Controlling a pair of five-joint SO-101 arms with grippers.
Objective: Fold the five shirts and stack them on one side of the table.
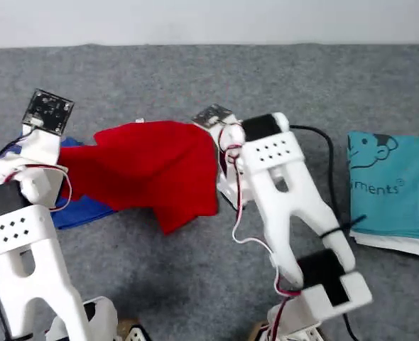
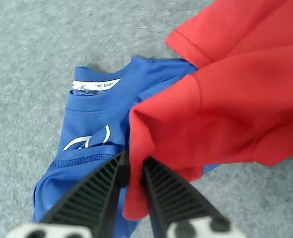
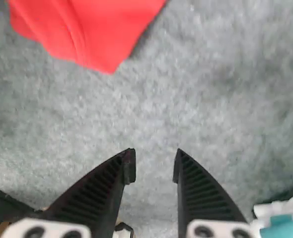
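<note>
A red shirt (image 1: 149, 167) lies mostly on the grey table, left of centre, its left end lifted. My left gripper (image 2: 134, 173) is shut on a folded edge of the red shirt (image 2: 226, 99) at its left side. Under it a blue shirt (image 2: 87, 134) lies flat with its collar label showing, and its edge peeks out beneath the red one (image 1: 89, 209). My right gripper (image 3: 154, 168) is open over bare table with nothing between its fingers. A corner of the red shirt (image 3: 87, 29) lies a little beyond it. The right arm (image 1: 280, 177) stands at the red shirt's right edge.
A folded teal shirt (image 1: 394, 181) rests on a white one (image 1: 401, 245) at the table's right edge. The grey table (image 1: 195, 78) stretches open behind the arms. A black cable (image 1: 330, 153) runs from the right arm.
</note>
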